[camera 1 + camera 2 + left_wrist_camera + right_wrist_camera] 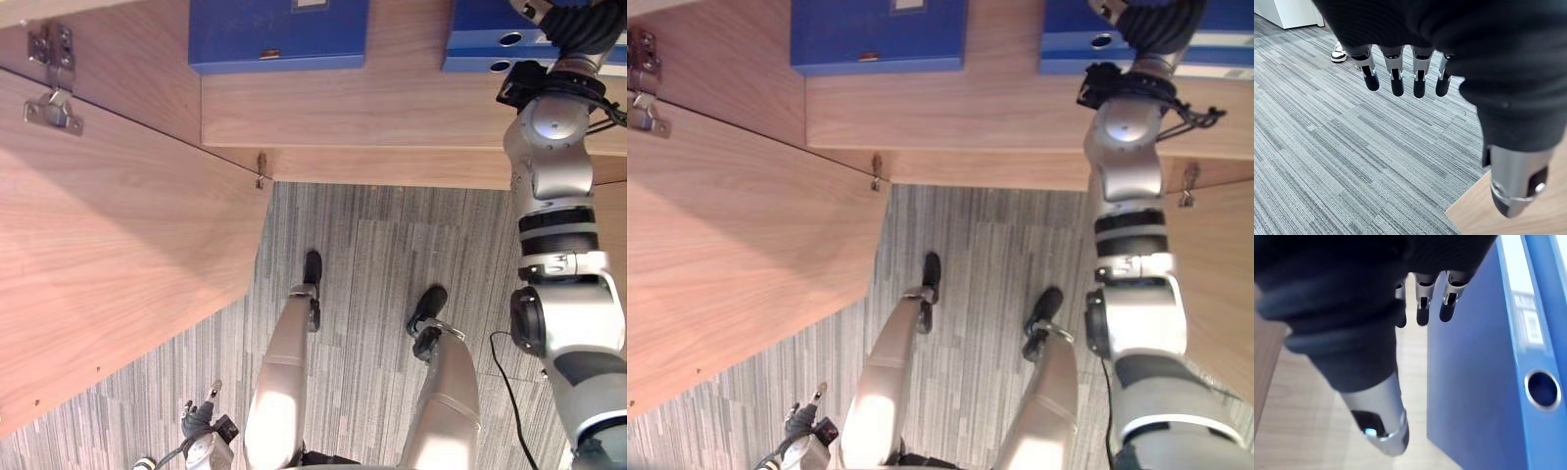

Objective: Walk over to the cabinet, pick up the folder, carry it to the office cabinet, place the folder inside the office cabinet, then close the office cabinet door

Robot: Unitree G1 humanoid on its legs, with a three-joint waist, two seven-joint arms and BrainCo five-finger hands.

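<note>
Right hand [1422,306], fingers straight and loose, hovers just beside the blue lever-arch folder [1474,357] lying on the wooden cabinet shelf [392,108]; placing looks done, so next: withdraw, swing the wooden door [108,264] shut.

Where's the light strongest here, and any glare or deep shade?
Left eye view: the open cabinet door shows a brighter band, no hard glare. Right wrist view: the white label on the blue folder is washed out; the right hand is black, not in deep shade. Left wrist view: the carpet under the left hand is evenly lit.
</note>
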